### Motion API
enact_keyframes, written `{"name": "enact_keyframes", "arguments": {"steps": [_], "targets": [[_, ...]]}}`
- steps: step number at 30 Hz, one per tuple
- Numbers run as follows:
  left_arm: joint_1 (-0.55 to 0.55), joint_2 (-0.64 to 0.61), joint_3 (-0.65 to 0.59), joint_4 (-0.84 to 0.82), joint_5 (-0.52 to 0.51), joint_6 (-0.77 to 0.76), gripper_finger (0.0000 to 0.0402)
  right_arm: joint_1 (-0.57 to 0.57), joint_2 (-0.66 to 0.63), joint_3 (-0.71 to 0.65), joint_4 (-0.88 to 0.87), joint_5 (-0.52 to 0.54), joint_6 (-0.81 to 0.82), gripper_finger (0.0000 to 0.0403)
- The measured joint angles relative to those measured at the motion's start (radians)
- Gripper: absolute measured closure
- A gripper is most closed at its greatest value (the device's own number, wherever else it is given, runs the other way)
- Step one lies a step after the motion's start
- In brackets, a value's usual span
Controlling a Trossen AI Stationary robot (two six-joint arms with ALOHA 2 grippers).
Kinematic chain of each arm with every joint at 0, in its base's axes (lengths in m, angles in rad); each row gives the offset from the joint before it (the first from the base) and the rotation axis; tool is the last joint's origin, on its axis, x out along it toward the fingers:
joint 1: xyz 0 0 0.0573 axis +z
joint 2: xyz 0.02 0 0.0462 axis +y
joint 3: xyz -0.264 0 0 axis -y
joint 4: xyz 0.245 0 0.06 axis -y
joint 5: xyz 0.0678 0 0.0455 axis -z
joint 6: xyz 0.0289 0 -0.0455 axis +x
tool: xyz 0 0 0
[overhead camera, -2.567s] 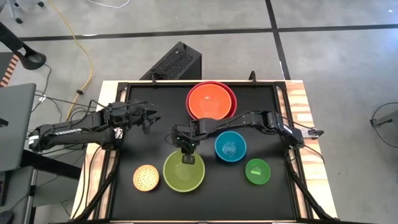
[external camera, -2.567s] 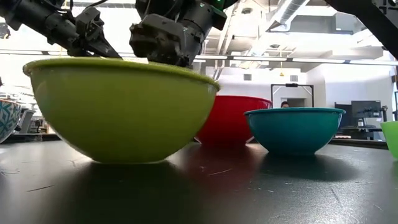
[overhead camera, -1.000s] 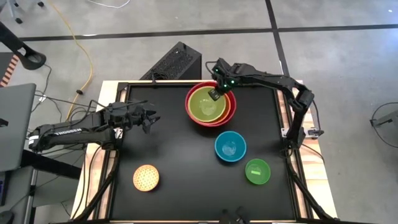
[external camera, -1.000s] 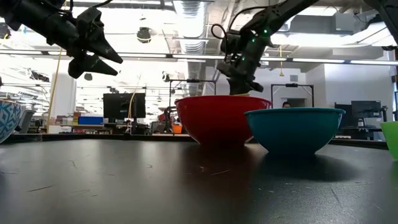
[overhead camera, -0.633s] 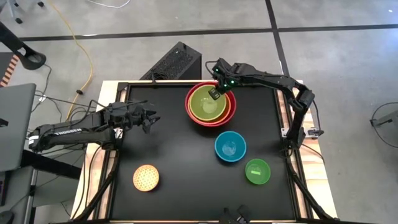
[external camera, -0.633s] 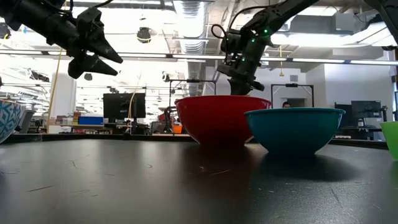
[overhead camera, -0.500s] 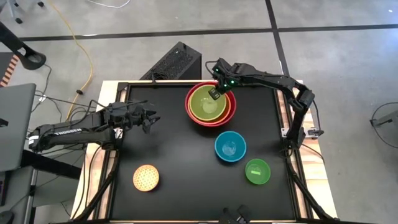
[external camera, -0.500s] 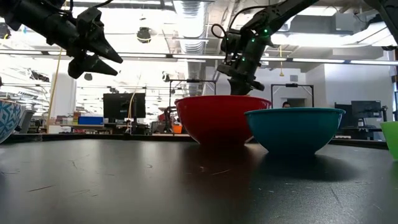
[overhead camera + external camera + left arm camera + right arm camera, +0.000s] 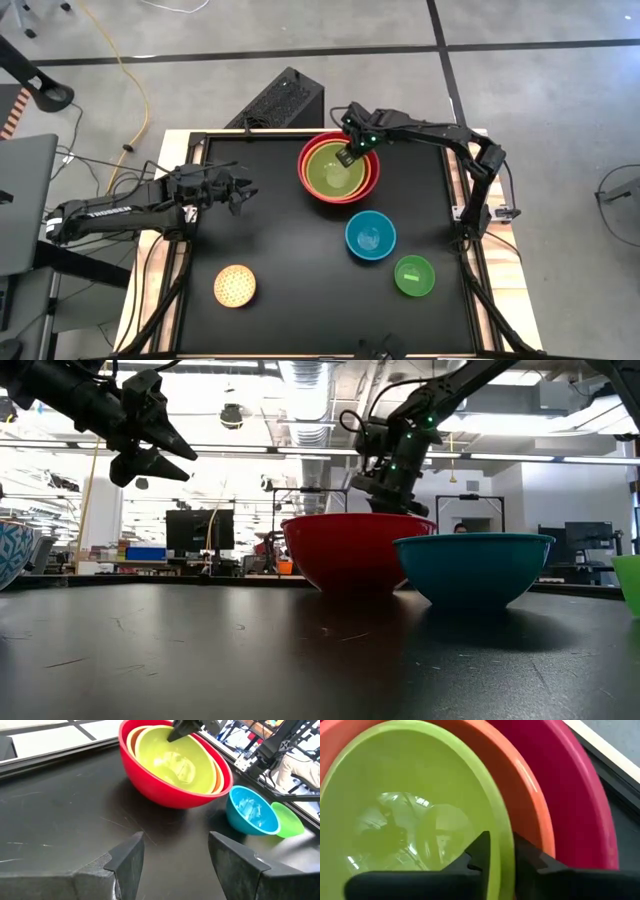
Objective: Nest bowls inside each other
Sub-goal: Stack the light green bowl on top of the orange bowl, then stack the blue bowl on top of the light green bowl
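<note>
The lime-green bowl sits inside the orange bowl, which sits inside the red bowl at the far middle of the table. My right gripper points steeply down at the lime-green bowl's far rim. It is open a little, one finger inside the rim and one between the lime-green and orange walls. The blue bowl, the bright green bowl and the speckled bowl stand apart on the table. My left gripper hangs open above the table's left side. My right gripper straddles the lime-green bowl's far rim from above, one finger inside and one outside. The rim nearly fills the narrow gap, and I cannot tell whether either finger touches it. The bowl rests in the orange bowl.
The black tabletop lies bare between the left arm and the stack, and in front of the stack. A raised black frame runs round the table's edge.
My right gripper has sunk a little at the far rim of the lime-green bowl, which has come down with it and settled into the orange bowl.
</note>
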Motion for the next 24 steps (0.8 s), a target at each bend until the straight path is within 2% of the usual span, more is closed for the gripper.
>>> {"name": "enact_keyframes", "arguments": {"steps": [8,13,18,24], "targets": [[0.0,0.0,0.0,0.0,0.001,-0.004,0.0191,0.0,-0.006,0.051,-0.096,-0.002,-0.034,0.022],[0.0,0.0,0.0,0.0,0.019,-0.002,0.0191,-0.003,-0.006,0.108,-0.169,0.003,-0.037,0.0178],[0.0,0.0,0.0,0.0,0.02,0.004,0.0191,0.001,-0.006,0.199,-0.278,0.013,-0.037,0.0169],[0.0,0.0,0.0,0.0,0.035,0.02,0.0191,0.071,-0.008,0.308,-0.537,-0.014,0.002,0.0176]]}}
